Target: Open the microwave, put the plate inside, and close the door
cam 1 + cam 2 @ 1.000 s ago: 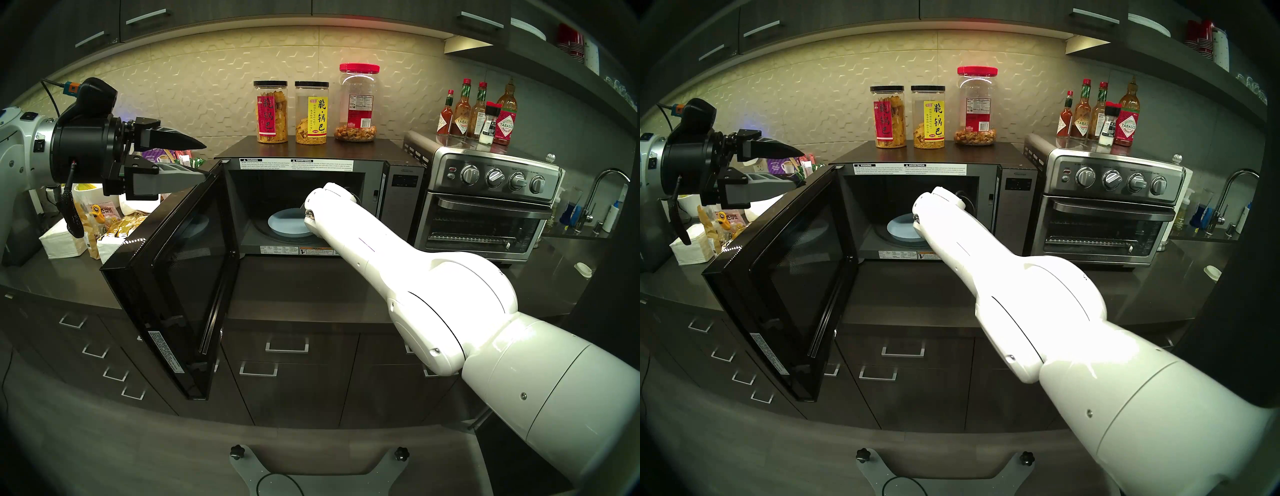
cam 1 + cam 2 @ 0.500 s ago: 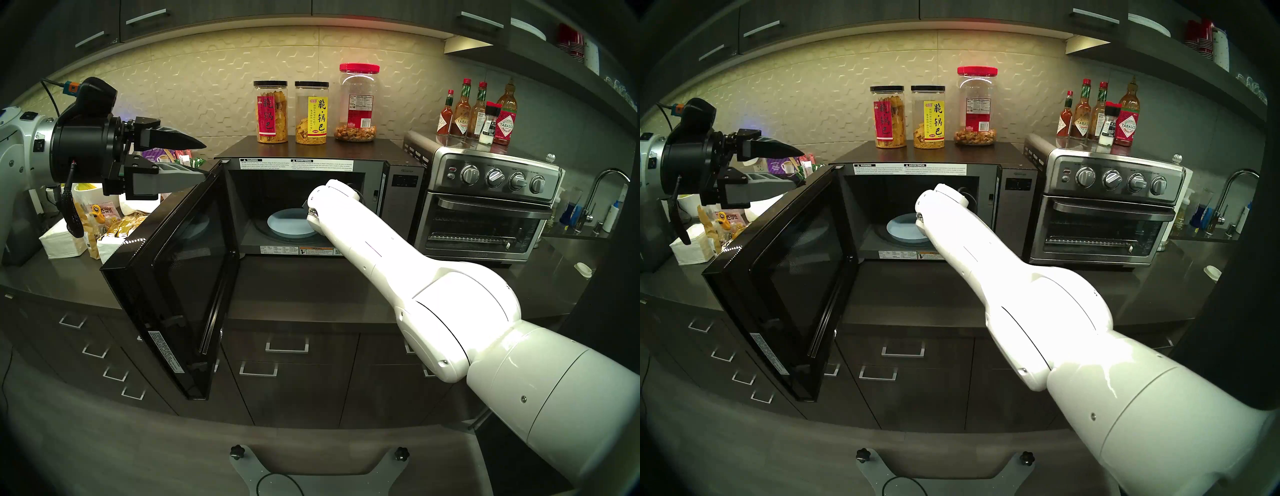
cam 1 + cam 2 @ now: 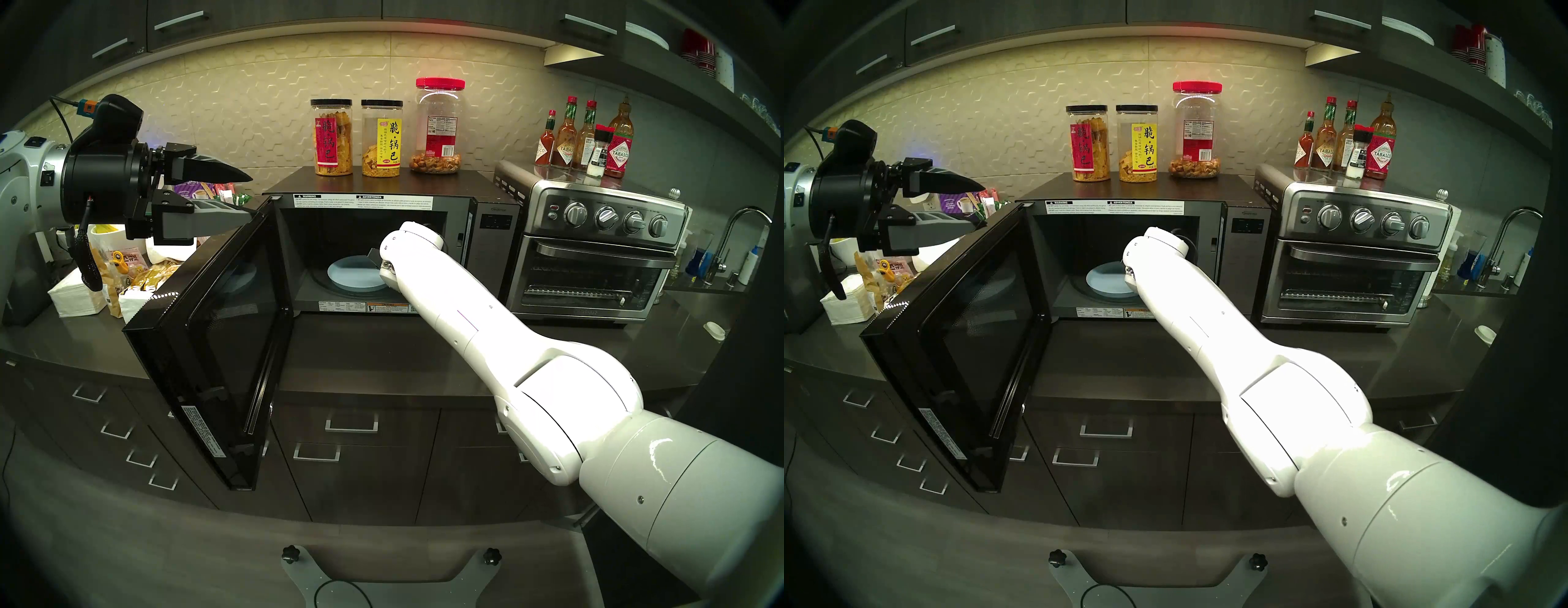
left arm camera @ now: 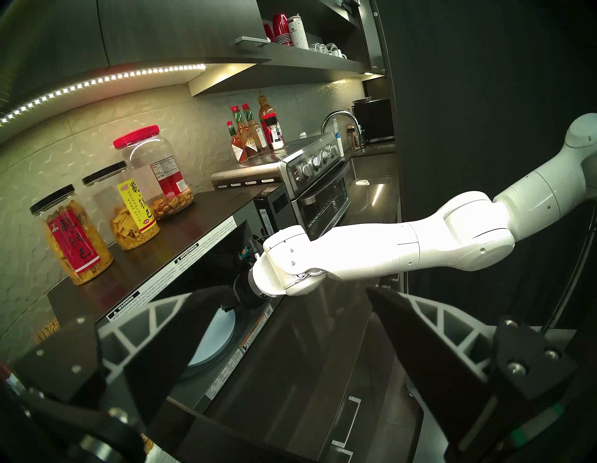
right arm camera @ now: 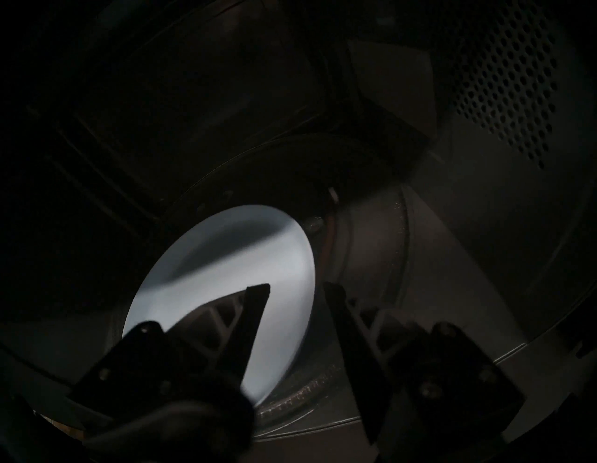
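While the door [image 3: 212,339] of the microwave [image 3: 382,182] stands swung wide to the left in the head stereo left view, the pale plate [image 3: 354,274] lies flat on the glass turntable [image 3: 322,285] inside the cavity. The right arm [image 3: 445,305] reaches in through the opening, its wrist over the plate's right edge; compared with a second ago that wrist sits slightly further right and a dark sliver of the claw now shows beside it, so more of the plate is uncovered. The left gripper [image 3: 250,195] hangs at far left above the door's top edge, fingers spread, holding nothing.

Seen from the head stereo right view, the same holds: plate [image 3: 1106,280] level on the cavity floor, right arm [image 3: 1174,297] crossing its right rim, door [image 3: 953,348] fully open.

From the left wrist view, the left gripper's two fingers frame the counter, the microwave's top [image 4: 181,232] with its snack jars [image 4: 74,239] is up to the left, and the right arm [image 4: 355,255] enters the opening from the right.

Through the dim right wrist view, the right gripper [image 5: 295,287] shows its fingers parted with a clear gap, one over the plate [image 5: 226,274], the other off its right edge; neither seems to pinch the rim.

I judge the plate released and placed, the arm beginning to back out. What remains is clearing the opening and shutting the door.
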`<state>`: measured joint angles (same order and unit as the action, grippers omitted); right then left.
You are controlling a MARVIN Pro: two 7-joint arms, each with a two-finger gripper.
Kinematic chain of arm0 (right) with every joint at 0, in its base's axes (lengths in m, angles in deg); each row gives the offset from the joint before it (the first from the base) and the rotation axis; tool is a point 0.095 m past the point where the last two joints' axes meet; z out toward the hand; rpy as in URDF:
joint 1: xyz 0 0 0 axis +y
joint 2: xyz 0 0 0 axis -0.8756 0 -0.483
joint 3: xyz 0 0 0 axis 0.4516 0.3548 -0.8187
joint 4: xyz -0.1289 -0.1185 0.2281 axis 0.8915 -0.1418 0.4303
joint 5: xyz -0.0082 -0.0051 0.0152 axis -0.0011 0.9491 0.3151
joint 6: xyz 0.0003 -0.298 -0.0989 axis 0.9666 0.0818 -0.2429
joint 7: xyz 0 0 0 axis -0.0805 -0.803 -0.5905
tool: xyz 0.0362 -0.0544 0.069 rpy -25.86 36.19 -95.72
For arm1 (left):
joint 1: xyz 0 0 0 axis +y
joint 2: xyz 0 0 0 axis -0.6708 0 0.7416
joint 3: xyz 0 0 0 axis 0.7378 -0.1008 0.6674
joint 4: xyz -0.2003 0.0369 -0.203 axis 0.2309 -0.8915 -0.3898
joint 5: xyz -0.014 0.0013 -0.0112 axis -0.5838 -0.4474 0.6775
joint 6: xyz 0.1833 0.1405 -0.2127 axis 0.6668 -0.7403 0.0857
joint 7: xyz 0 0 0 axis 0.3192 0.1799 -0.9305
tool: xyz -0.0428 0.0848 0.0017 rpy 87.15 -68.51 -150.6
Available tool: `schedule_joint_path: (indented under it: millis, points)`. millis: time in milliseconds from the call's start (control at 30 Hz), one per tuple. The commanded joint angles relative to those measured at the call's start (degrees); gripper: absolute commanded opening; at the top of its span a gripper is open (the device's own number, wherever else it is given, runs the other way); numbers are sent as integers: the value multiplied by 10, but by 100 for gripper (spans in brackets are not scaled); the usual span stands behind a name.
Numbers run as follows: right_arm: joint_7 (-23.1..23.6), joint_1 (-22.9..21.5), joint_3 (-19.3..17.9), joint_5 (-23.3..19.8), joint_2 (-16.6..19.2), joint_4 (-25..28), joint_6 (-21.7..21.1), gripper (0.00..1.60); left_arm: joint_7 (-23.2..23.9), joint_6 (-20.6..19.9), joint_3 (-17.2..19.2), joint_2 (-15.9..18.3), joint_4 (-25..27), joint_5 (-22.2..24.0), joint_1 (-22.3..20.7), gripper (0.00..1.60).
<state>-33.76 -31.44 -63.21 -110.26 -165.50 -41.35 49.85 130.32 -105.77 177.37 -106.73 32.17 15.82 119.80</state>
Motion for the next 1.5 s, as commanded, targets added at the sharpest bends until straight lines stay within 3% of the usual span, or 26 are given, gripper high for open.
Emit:
schedule_joint_path:
  millis: [0, 233, 500, 633, 800, 967, 1133, 1467]
  points:
    - [3, 12, 3, 1, 24, 61, -21, 94, -1, 0, 5, 1, -2, 0, -5, 160]
    - [5, 40, 3, -2, 50, 127, -48, 94, 0, 0, 5, 0, -1, -1, -5, 160]
    - [16, 56, 2, -5, 71, 168, -77, 92, 1, 0, 4, 0, -1, -2, -5, 160]
    - [22, 71, 2, -9, 87, 198, -95, 80, 1, 0, 4, -1, -1, -3, -5, 160]
    - [27, 90, 0, -16, 110, 237, -119, 80, 2, 0, 4, -1, -1, -4, -5, 160]
    - [32, 108, -5, -23, 136, 273, -139, 118, 2, 0, 4, -2, -1, -5, -5, 160]
    - [43, 124, -13, -31, 162, 307, -163, 131, 3, 0, 3, -2, -1, -6, -5, 160]
    - [69, 157, -36, -52, 214, 384, -203, 126, 4, 0, 3, -3, -1, -8, -5, 160]
